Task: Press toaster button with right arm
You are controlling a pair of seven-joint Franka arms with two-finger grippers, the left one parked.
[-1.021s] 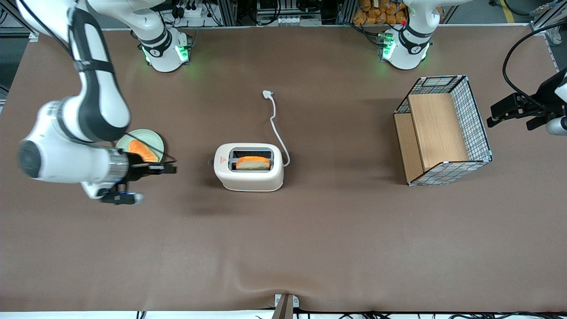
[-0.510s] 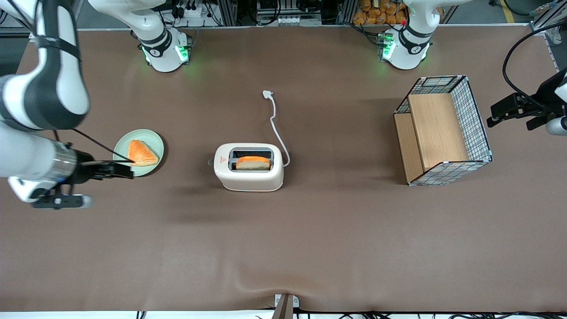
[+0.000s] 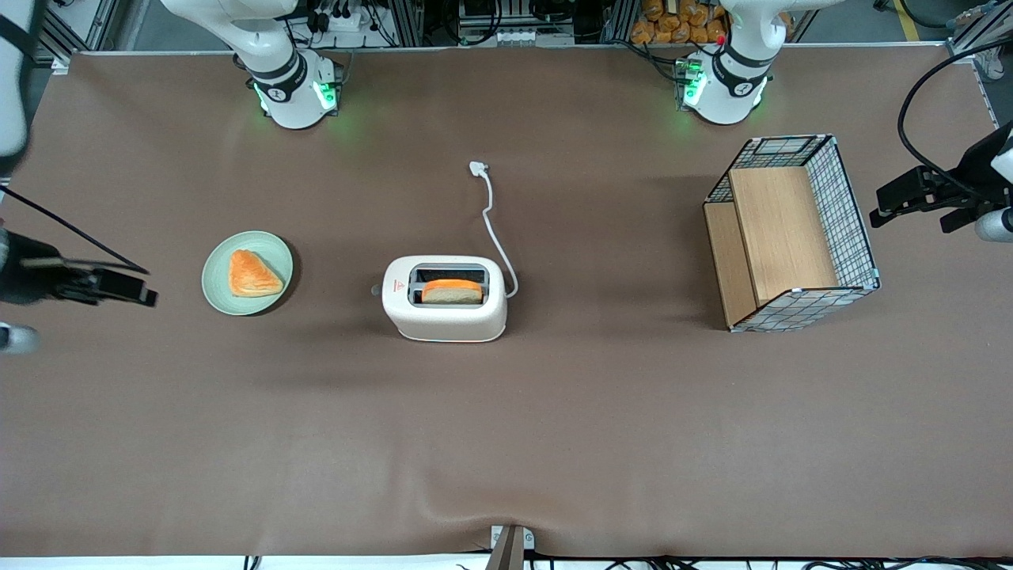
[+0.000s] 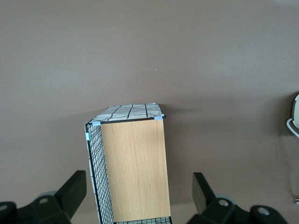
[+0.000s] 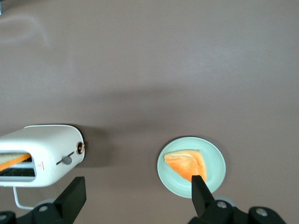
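- Toaster (image 3: 444,298) standing upright near the middle of the brown desk (image 3: 506,443), slots facing up, long axis running along the desk from the working arm's end toward the parked arm's.
- Toaster button (image 5: 67,160) a small grey tab in a slot on the narrow end, that end pointing toward the working arm's end and the plate (image 3: 218,279).
- A round knob (image 5: 80,148) on the same narrow end, close beside the tab.
- Red triangle mark (image 3: 399,283) on the top face, near the button end.
- Bread slice (image 3: 451,292) upright in the slot nearer the front camera, orange crust uppermost.
- White cord (image 3: 495,237) leaving the end turned toward the parked arm, curving away from the front camera to its plug (image 3: 477,167).
- Pale green plate carrying a triangular pastry (image 3: 253,273), well apart from the toaster.
- Gripper (image 3: 130,290) of the right arm (image 3: 20,273) at the working arm's end of the desk, apart from the plate and well clear of the toaster; jaws spread wide in the right wrist view, holding nothing.
- Wire basket (image 3: 851,214) with wooden boards toward the parked arm's end.
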